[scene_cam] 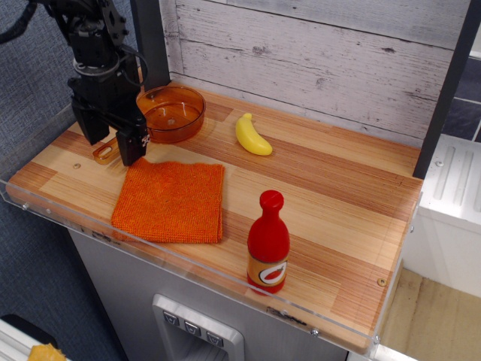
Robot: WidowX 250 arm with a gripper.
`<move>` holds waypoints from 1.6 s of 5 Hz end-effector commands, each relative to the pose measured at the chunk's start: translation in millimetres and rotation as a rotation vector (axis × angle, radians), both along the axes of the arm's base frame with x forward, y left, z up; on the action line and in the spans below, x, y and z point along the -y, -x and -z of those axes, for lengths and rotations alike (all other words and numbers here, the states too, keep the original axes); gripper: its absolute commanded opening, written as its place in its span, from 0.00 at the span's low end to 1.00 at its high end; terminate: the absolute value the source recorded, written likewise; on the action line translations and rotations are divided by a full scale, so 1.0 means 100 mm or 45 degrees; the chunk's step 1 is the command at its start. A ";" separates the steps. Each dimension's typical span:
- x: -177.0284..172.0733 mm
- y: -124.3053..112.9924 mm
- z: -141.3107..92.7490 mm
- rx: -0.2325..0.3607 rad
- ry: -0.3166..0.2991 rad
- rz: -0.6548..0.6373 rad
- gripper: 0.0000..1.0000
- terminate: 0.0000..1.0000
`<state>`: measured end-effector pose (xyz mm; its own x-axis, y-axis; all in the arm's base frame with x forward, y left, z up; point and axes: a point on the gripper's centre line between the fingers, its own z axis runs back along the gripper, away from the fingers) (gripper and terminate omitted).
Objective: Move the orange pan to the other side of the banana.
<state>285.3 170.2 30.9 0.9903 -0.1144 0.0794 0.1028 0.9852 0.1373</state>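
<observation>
bottle [268, 242] label unreadable, no legible text

Mock kitchen set in a lab, striped wooden table [331, 188] with clear acrylic edging, whitewashed plank backdrop [323, 53], toy sauce bottle [268, 242] near the front edge

Bright even light, soft short shadows, sharp focus, no glare or blur

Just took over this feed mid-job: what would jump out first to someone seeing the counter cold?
The black gripper hangs low at the back left, its open fingers straddling the handle of the orange pan. The banana lies to the pan's right near the plank wall. Nearer the front sit a square orange cloth and a red bottle standing upright by the front edge.
</observation>
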 end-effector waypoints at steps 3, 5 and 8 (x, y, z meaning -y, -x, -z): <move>-0.11 -0.13 -0.04 0.001 0.024 -0.034 0.00 0.00; -0.06 -0.09 -0.22 0.047 -0.028 -0.112 0.00 0.00; 0.39 -0.05 -0.65 0.119 -0.096 -0.209 0.00 0.00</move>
